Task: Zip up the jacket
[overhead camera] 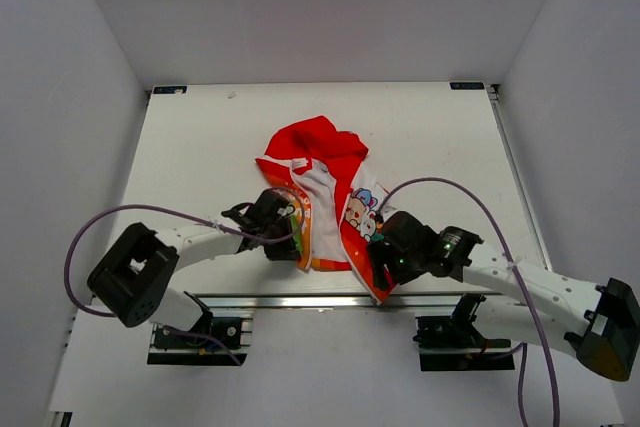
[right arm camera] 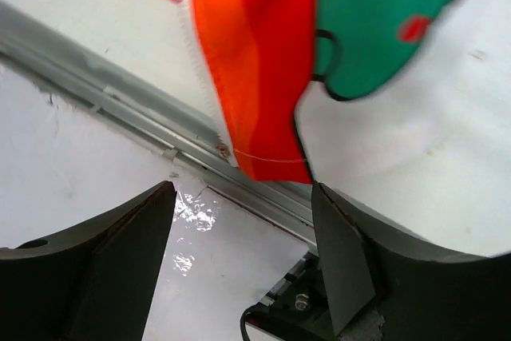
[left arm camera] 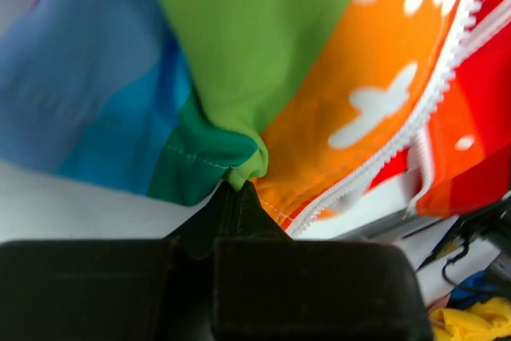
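The little jacket (overhead camera: 322,182) lies open on the white table (overhead camera: 200,147), close to the front edge, with its red hood (overhead camera: 318,139) pointing away from the arms. The left gripper (left arm camera: 236,191) is pinched tight on the rainbow side's green bottom edge. The right gripper (right arm camera: 239,197) has its fingers wide apart and holds nothing, right by the orange bottom corner (right arm camera: 267,149).

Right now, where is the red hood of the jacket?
In the top view, the red hood lies mid-width on the table, at the far end of the jacket.

White arms (overhead camera: 205,241), black joints (overhead camera: 130,275), purple cables (overhead camera: 487,215)
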